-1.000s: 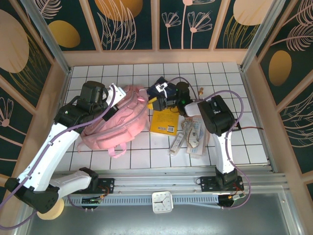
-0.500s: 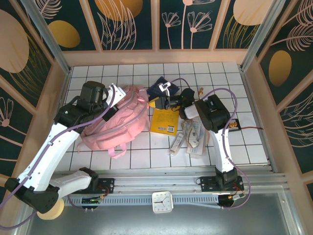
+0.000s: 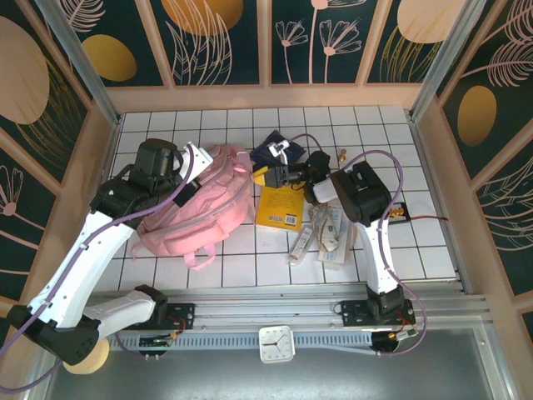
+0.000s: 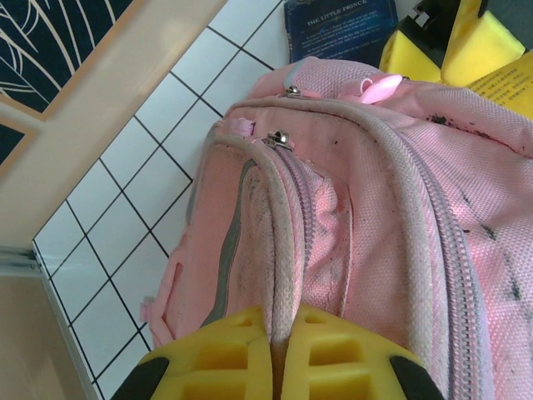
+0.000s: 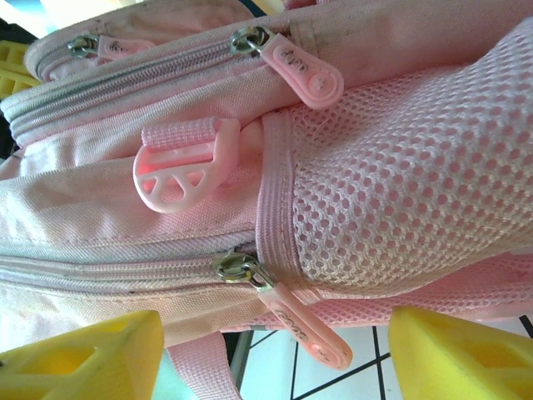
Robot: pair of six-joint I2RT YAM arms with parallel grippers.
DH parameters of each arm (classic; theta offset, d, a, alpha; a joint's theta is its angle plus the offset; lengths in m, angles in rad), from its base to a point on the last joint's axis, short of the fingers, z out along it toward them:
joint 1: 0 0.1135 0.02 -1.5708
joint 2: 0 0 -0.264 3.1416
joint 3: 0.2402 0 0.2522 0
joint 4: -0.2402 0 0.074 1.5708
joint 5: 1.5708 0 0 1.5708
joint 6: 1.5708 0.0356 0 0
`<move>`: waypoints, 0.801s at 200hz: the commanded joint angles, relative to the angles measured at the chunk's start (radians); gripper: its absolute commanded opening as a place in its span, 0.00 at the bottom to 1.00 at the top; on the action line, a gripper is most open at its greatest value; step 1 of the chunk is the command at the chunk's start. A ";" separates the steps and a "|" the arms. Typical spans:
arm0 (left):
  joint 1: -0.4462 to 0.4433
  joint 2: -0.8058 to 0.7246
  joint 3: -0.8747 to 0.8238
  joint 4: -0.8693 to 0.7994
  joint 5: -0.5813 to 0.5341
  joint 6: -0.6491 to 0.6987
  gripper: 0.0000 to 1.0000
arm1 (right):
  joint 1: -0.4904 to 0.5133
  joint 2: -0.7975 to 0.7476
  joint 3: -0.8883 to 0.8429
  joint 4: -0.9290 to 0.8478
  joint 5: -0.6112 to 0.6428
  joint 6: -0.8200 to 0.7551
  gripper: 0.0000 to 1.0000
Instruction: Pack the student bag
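Observation:
The student bag (image 3: 204,208), a soft pink backpack, lies on the white tiled table left of centre. My left gripper (image 3: 198,164) is at its upper left. In the left wrist view that gripper (image 4: 281,333) is shut on a pale piped seam of the bag (image 4: 375,208). My right gripper (image 3: 271,173) is at the bag's upper right side. In the right wrist view it (image 5: 275,358) is open. A pink zip pull (image 5: 308,327) hangs between its yellow fingers (image 5: 83,358), touching neither. Above it are the mesh pocket (image 5: 400,167) and a second zip pull (image 5: 300,71).
A yellow book (image 3: 279,207) lies right of the bag, a dark blue book (image 3: 273,152) behind it. A clear pouch of stationery (image 3: 329,227) lies by the right arm. A white clock (image 3: 275,343) sits in front of the rail. Wooden walls (image 3: 108,125) close in the table.
The right wrist has shifted very slightly to the right beside the bag. The left arm and the bag have not moved.

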 commanded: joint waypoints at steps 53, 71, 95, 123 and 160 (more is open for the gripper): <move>0.006 -0.050 0.030 0.069 -0.012 -0.028 0.00 | 0.008 0.034 0.043 0.031 -0.029 0.017 0.33; 0.006 -0.053 0.030 0.066 -0.014 -0.030 0.00 | 0.006 0.037 0.049 0.029 -0.030 0.020 0.24; 0.006 -0.053 0.029 0.059 -0.021 -0.031 0.00 | -0.001 0.039 0.057 0.043 -0.037 0.041 0.11; 0.006 -0.057 0.018 0.062 -0.021 -0.037 0.00 | -0.010 0.026 0.044 0.043 -0.039 0.042 0.00; 0.006 -0.034 0.017 0.062 -0.045 -0.068 0.00 | -0.029 -0.024 0.005 -0.015 -0.037 -0.003 0.00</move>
